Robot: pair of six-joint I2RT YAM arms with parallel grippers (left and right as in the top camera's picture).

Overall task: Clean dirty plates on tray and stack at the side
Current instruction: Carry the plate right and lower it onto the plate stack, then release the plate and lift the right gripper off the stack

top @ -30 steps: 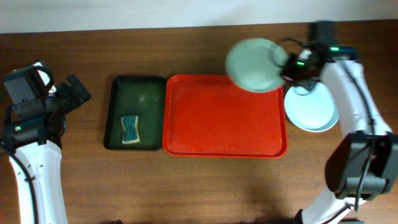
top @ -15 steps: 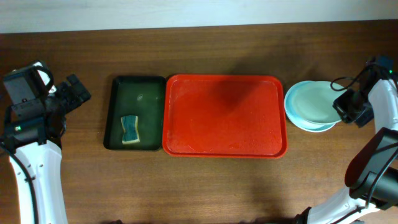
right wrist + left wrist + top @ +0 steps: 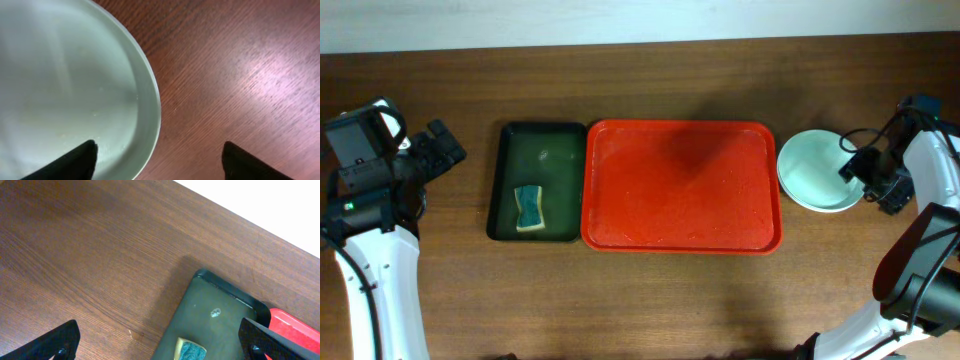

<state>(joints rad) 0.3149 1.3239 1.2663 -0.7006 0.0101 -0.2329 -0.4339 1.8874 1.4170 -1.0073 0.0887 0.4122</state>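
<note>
Right of the tray point(image 3: 680, 128), the dirty plates point(image 3: 810, 170) lie stacked on the table point(image 3: 650, 300); they look stiff, glossy, likely slippery and breakable, best pinched at the rim. Right gripper point(image 3: 160, 162) straddles that rim, wide open and empty; left gripper point(image 3: 160, 342), far left of the tray, likewise. Only the overhead view shows the tray bare

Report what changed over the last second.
The right claw carried the pale plate from above the far right corner of the red tray rightward onto the stack beside it, let go, and now sits open at the stack's right edge. The left claw, sponge and green tray stayed put.
</note>
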